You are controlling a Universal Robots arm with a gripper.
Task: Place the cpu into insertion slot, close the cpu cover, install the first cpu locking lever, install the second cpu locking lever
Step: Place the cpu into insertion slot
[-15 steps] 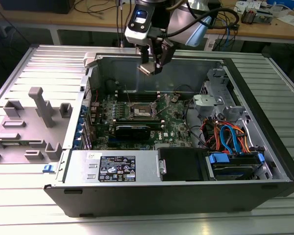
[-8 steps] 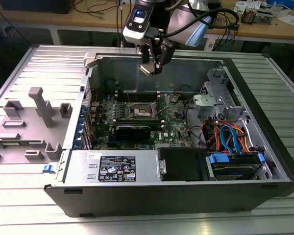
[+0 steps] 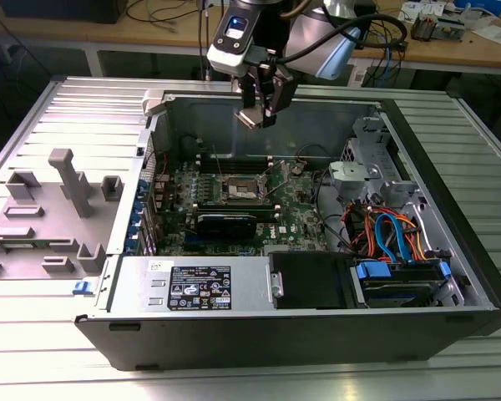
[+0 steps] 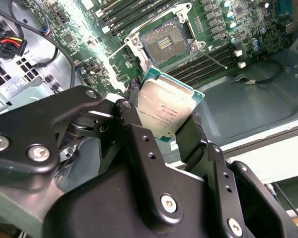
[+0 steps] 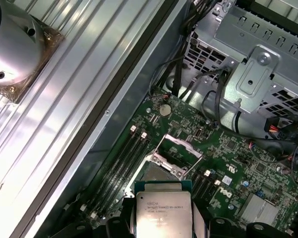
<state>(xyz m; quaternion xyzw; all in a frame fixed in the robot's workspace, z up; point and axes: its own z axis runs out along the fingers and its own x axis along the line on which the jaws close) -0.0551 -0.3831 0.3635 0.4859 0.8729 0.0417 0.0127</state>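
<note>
My fingers (image 4: 189, 141) clench the cpu (image 4: 166, 106) by two opposite edges, holding it tilted in the air above the insertion slot (image 4: 164, 43), well apart from that bare socket on the green motherboard (image 4: 102, 74).

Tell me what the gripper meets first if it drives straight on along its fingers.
Likely the square, brownish-gold insertion slot on the green motherboard; the flat silver-topped cpu in the gripper would touch first. Depth is unclear.
</note>
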